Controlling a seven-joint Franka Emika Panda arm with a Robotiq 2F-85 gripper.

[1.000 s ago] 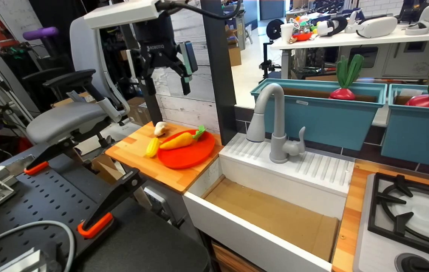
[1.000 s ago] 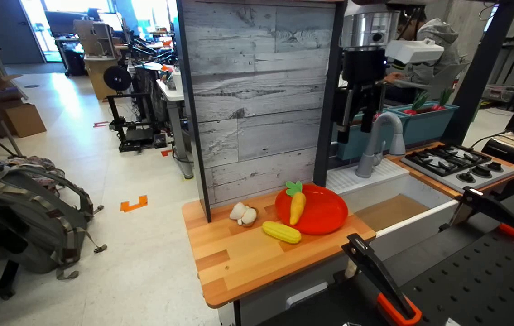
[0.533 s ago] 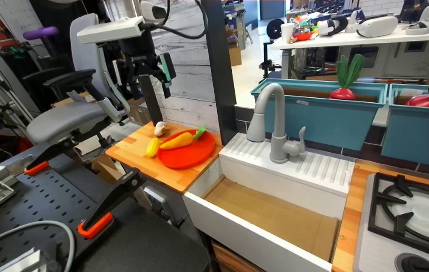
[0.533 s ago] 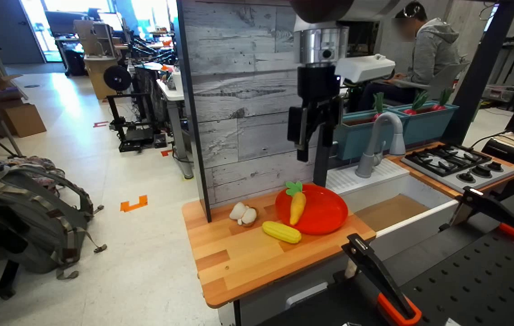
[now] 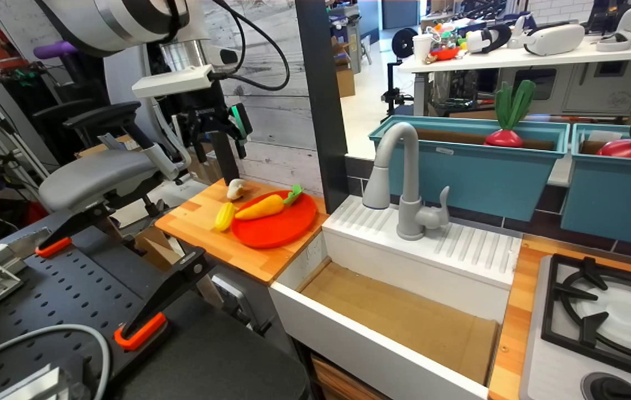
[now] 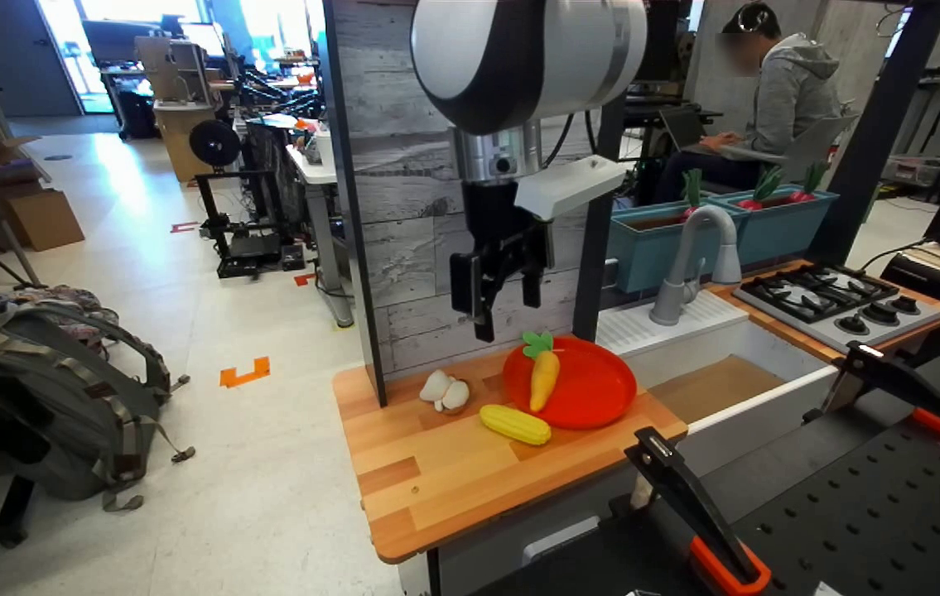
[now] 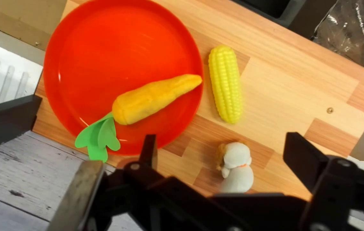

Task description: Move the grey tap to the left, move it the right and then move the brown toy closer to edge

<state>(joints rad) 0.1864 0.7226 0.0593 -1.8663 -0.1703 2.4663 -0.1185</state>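
The grey tap (image 5: 411, 172) stands behind the sink, its arched spout curving down to the left; it also shows in an exterior view (image 6: 679, 265). A small white mushroom-like toy with a brown side (image 6: 445, 391) lies near the back of the wooden board (image 6: 436, 497); I see no other brown toy. The board's front edge (image 6: 511, 501) is well away from it. My gripper (image 6: 508, 316) is open and empty above the back of the board. In the wrist view the white-and-brown toy (image 7: 238, 160) lies below, between the fingers (image 7: 223, 141), its lower end hidden.
A red plate (image 6: 594, 381) with a yellow carrot (image 6: 546, 381) lies beside the toy. A yellow corn (image 6: 515, 425) lies between plate and toy, toward the front. A plank wall (image 6: 470, 273) and dark post (image 7: 5, 123) stand close behind. The sink (image 5: 382, 261) adjoins the board.
My gripper has moved away from beside the tap, across to above the board, and has come lower. It stays open. The tap and the toys have not moved.
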